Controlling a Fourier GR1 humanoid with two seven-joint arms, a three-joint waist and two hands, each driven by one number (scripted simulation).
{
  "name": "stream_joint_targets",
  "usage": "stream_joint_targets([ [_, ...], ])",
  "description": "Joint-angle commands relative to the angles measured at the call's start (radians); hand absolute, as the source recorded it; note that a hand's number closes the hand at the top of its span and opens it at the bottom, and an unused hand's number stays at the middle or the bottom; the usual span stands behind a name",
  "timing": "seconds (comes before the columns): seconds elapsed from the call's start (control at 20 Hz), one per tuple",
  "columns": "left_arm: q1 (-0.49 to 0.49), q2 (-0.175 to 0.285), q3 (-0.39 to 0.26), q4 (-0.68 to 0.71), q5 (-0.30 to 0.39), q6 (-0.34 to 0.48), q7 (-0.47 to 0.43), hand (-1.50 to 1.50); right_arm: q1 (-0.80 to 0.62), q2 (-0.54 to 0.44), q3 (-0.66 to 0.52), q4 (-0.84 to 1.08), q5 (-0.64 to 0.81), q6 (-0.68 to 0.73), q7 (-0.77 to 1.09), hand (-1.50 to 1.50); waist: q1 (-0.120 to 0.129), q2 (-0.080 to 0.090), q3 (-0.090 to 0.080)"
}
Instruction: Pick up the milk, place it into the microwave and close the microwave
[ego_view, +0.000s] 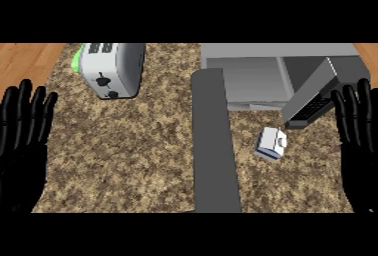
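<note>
Left hand (26, 131) is noted at the left edge, fingers straight and spread, nothing held. Far left on the counter (133, 150) a silver toaster (111, 67) is seen upright. A dark grey strip (214, 150) runs near to far mid-scene. Far right, the microwave (255, 75) stands with its door (314, 97) swung open, plain grey walls showing inside. The milk (272, 143), a white carton with blue base, lies tilted just near of the microwave's control panel. Right hand (358, 132) is released beside the control panel; contact possibly, not determinable.

Bright, flat, even light, only faint shading
</note>
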Motion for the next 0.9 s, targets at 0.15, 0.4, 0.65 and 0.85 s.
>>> stream_joint_targets([
  [0.15,-0.048,0.058,0.039,0.108,0.046,-0.097,-0.082,-1.50,-0.101,0.007,0.006,0.163,0.013,0.013,-0.025,-1.50,0.001,-0.002,-0.029],
  [0.4,-0.018,-0.007,0.015,0.141,0.080,-0.066,-0.029,-1.50,-0.265,-0.002,-0.105,0.300,-0.158,0.045,0.084,-1.50,0.006,-0.002,-0.029],
  [0.65,0.111,-0.025,-0.039,-0.003,0.046,-0.072,0.008,-1.50,-0.244,0.023,-0.080,0.316,-0.114,0.011,0.073,-1.50,0.004,-0.005,-0.029],
  [0.85,0.107,0.007,0.047,0.026,0.122,-0.112,-0.012,-1.50,-0.234,0.008,-0.086,0.310,-0.127,0.019,0.113,-1.50,0.001,-0.005,-0.029],
])
